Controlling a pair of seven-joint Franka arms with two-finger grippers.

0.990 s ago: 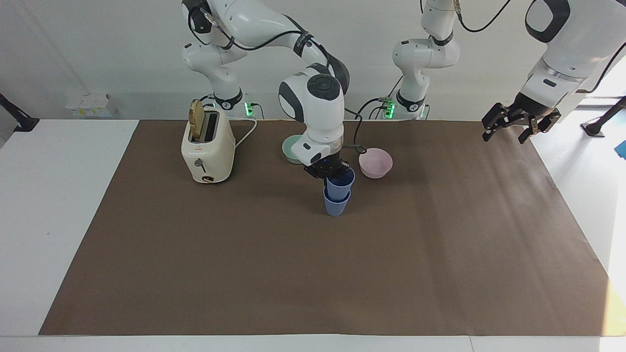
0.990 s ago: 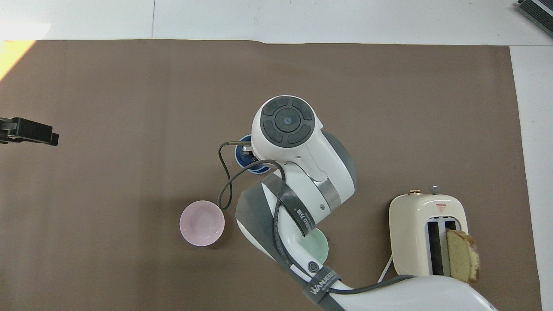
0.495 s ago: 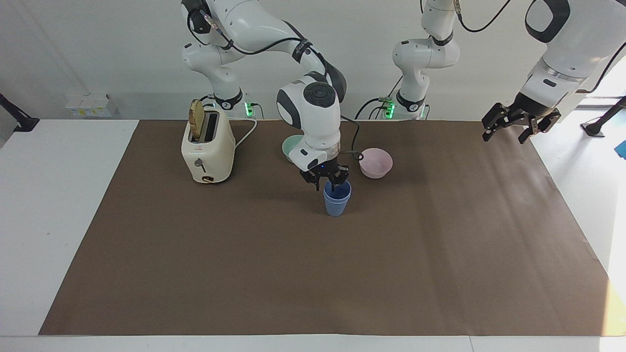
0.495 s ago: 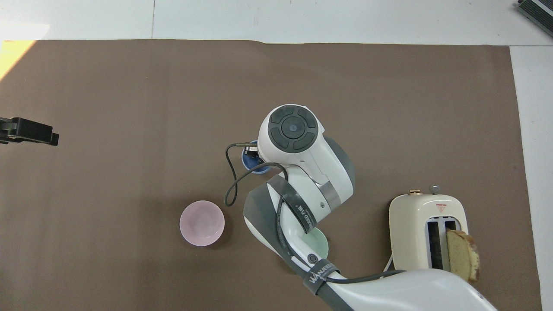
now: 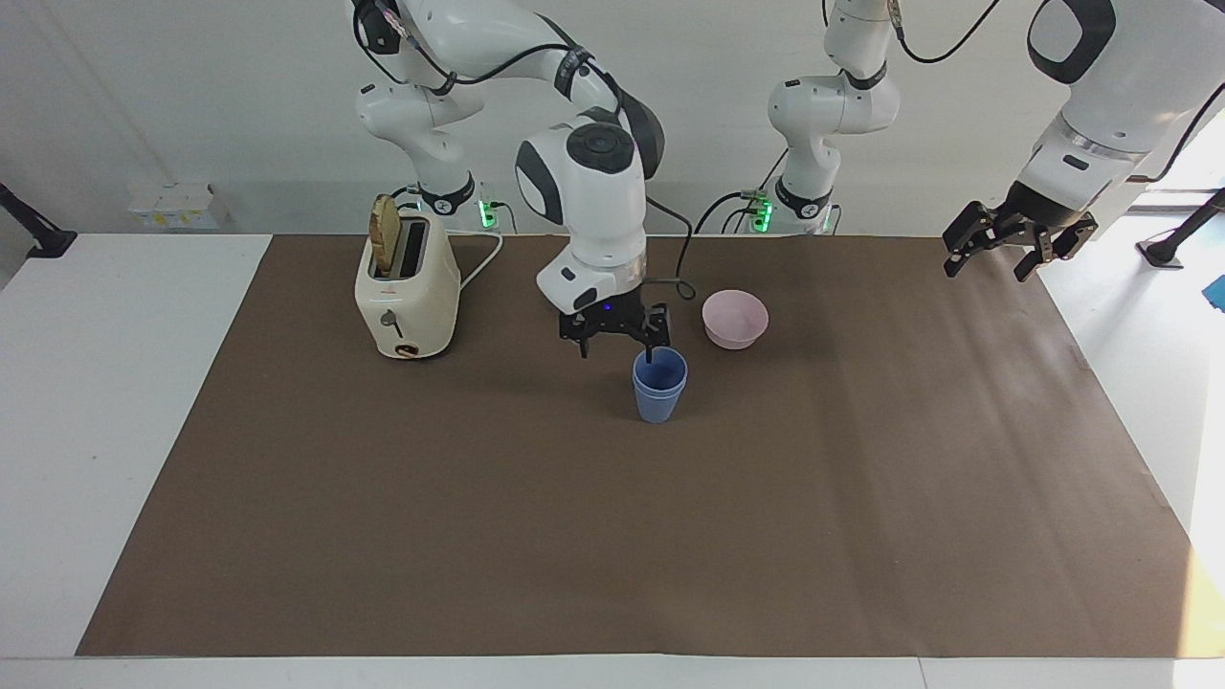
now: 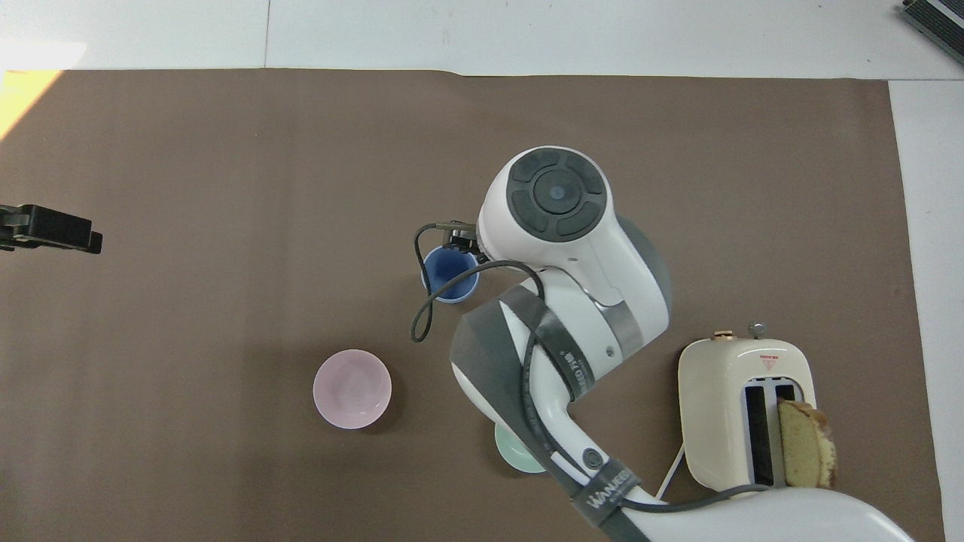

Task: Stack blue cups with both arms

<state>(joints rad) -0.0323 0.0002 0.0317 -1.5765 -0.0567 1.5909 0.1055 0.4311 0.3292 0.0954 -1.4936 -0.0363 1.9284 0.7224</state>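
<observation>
The two blue cups (image 5: pixel 659 386) (image 6: pixel 449 275) stand nested, one inside the other, upright on the brown mat near the table's middle. My right gripper (image 5: pixel 618 343) hangs open just above them, shifted toward the toaster, with one fingertip still over the cups' rim and nothing between the fingers. In the overhead view the right arm's wrist hides that gripper. My left gripper (image 5: pixel 995 258) (image 6: pixel 45 228) waits open and empty, raised over the mat's edge at the left arm's end of the table.
A pale pink bowl (image 5: pixel 735 318) (image 6: pixel 352 388) sits beside the cups, nearer to the robots. A teal-green bowl (image 6: pixel 516 455) lies partly under the right arm. A cream toaster (image 5: pixel 407 287) (image 6: pixel 745 410) with a bread slice stands toward the right arm's end.
My right gripper let go of the upper cup, which dropped fully into the lower one. The gripper then opened wide, rose and drifted toward the toaster. The left arm stayed still.
</observation>
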